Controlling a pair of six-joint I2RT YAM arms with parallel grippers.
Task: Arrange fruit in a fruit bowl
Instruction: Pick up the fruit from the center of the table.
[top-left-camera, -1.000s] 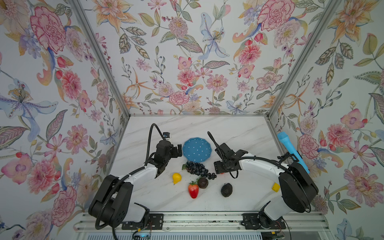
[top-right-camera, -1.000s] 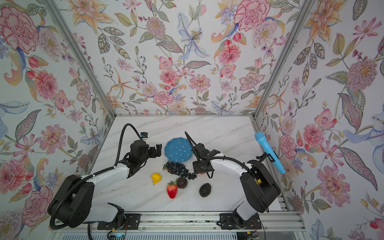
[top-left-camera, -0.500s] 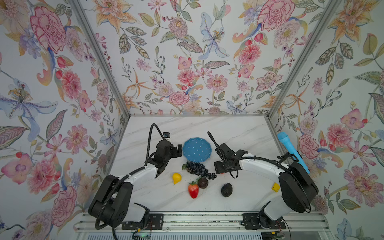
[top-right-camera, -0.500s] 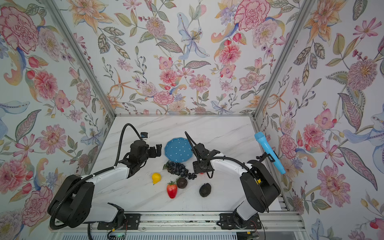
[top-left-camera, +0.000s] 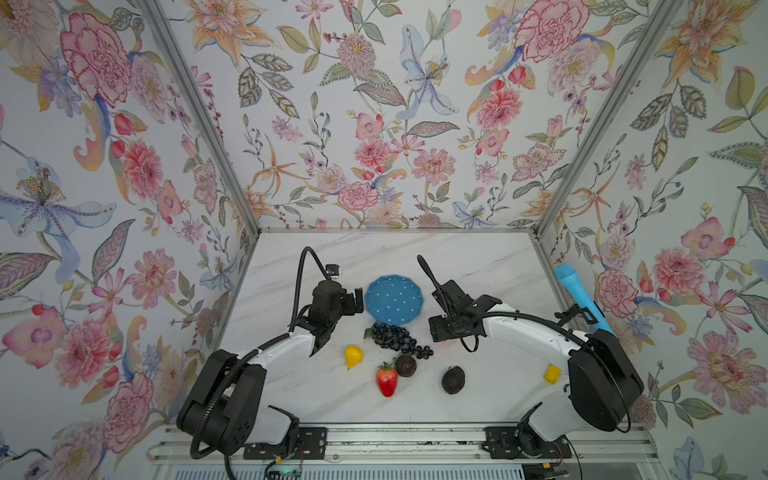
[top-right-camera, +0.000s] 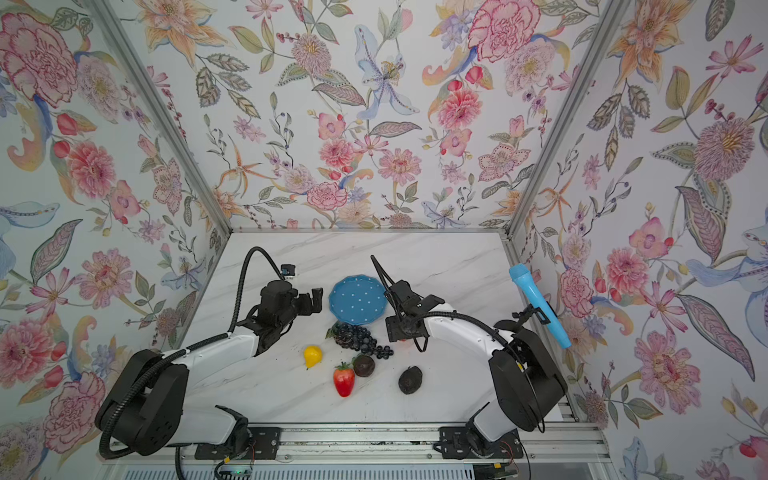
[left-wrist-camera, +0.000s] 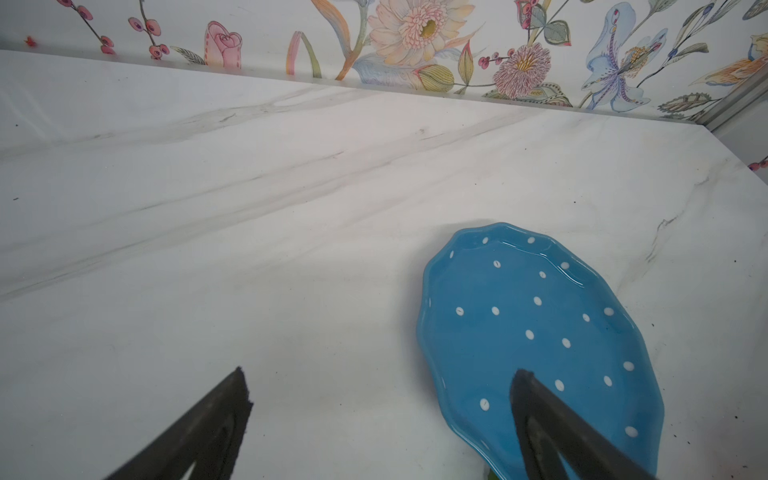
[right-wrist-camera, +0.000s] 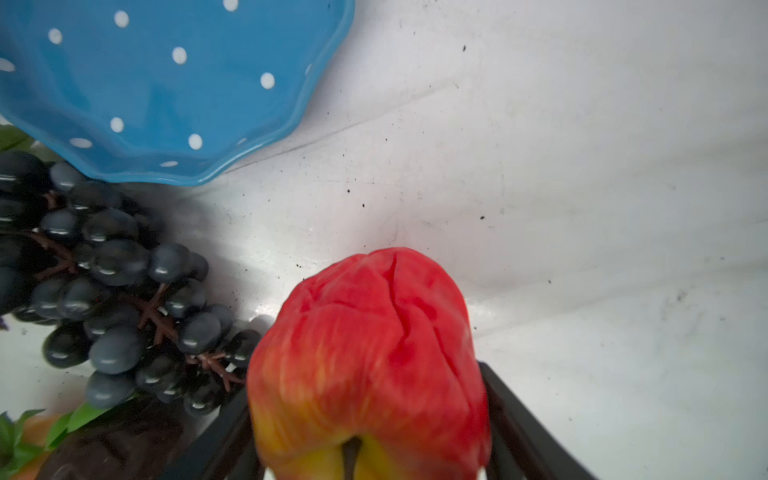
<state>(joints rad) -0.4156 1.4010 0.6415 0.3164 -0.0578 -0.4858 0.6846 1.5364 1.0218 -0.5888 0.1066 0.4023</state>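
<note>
The fruit bowl, a blue polka-dot dish, sits empty mid-table. My right gripper is shut on the red-yellow apple, low over the table just right of the bowl and beside the dark grape bunch. In a top view my right gripper hides the apple. My left gripper stands open and empty at the bowl's left rim, one finger over the dish. In front lie the grape bunch, yellow fruit, strawberry, round dark fruit and avocado.
A light-blue toy microphone leans on the right wall. A small yellow block lies by the right arm's base. The marble table runs back to the floral walls.
</note>
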